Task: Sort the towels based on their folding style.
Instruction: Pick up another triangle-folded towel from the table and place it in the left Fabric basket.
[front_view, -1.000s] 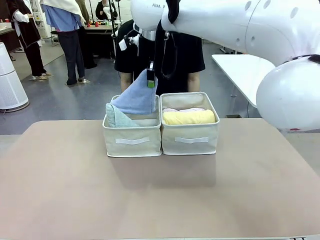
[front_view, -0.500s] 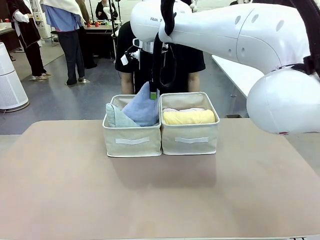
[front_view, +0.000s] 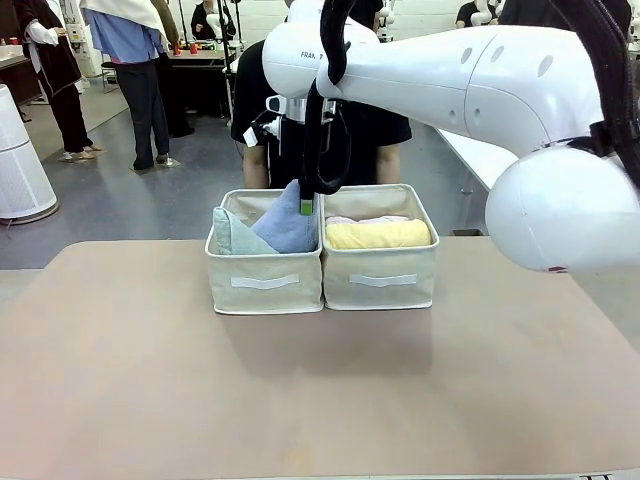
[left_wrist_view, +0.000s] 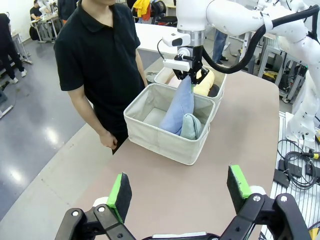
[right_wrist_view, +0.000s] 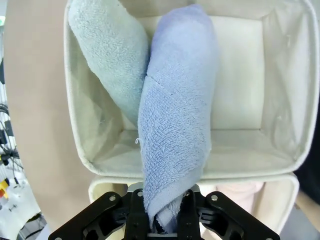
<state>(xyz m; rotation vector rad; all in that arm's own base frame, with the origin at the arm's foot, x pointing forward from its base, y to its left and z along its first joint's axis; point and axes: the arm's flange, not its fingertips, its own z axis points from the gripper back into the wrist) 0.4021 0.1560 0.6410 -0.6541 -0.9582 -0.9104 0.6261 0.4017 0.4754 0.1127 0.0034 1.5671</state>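
The right gripper (right_wrist_view: 165, 220) was clamped on the tip of the periwinkle cone towel (right_wrist_view: 175, 130), which hung straight below it into the left bin (right_wrist_view: 280, 100), beside the mint cone towel (right_wrist_view: 107, 60), presumably to group cones together. The left gripper (left_wrist_view: 180, 187) stood wide, empty.

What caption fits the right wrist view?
Right gripper shut on the periwinkle cone towel, lowering it beside the mint towel in the bin.
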